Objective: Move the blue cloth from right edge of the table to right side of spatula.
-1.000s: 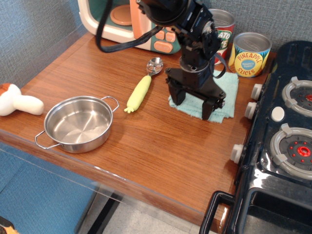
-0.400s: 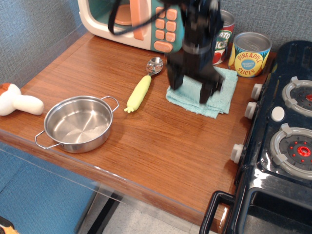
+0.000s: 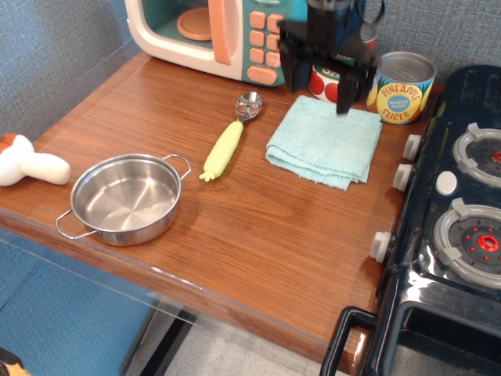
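One gripper [image 3: 317, 84], mine, hangs above the far part of the table [image 3: 235, 227] with its two black fingers [image 3: 288, 70] spread apart and nothing between them. It sits over the far edge of the blue cloth [image 3: 325, 141], clear of it, and blocks most of a red-labelled can [image 3: 333, 78] behind it.

The blue cloth lies flat and loosely folded on the wood, toward the far right corner of the tabletop. It is just to the right of the spatula [image 3: 229, 141], with a narrow strip of bare wood between them. The spatula lies at a slant, yellow-green handle toward the near edge, shiny round head toward the far edge.

A pineapple can [image 3: 403, 88] stands at the far right corner, just beyond the cloth. A toy microwave [image 3: 215, 35] sits along the far edge, left of my gripper.

A steel pot [image 3: 125, 197] stands near the front left corner, well apart from the cloth. A white toy [image 3: 27, 163] lies at the left edge; I cannot tell what it is.

The black toy stove [image 3: 450, 227] runs along the right edge, its white knobs close to the cloth's right side.
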`<state>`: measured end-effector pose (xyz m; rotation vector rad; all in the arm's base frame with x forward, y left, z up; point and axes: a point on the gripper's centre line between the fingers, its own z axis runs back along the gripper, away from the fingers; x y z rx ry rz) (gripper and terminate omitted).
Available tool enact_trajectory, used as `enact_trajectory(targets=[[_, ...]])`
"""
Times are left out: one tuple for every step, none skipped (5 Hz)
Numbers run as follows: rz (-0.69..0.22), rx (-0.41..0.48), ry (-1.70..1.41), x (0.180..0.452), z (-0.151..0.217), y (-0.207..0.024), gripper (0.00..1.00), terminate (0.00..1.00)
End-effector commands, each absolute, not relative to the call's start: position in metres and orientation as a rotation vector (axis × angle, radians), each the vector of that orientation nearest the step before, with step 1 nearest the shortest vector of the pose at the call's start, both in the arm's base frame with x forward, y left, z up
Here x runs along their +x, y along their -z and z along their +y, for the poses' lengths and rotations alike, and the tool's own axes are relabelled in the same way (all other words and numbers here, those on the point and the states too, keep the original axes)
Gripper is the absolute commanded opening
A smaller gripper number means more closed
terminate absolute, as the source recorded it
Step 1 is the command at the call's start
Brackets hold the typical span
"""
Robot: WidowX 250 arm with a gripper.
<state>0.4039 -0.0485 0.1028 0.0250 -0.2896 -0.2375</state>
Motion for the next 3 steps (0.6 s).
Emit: enact_trajectory(targets=[[-0.347,0.021,0.258,0.389,-0.0299,-0.1416,1.0,0.0],[-0.347,0.021,0.258,0.389,-0.0299,-0.1416,1.0,0.0],[-0.347,0.021,0.258,0.389,-0.0299,-0.1416,1.0,1.0]])
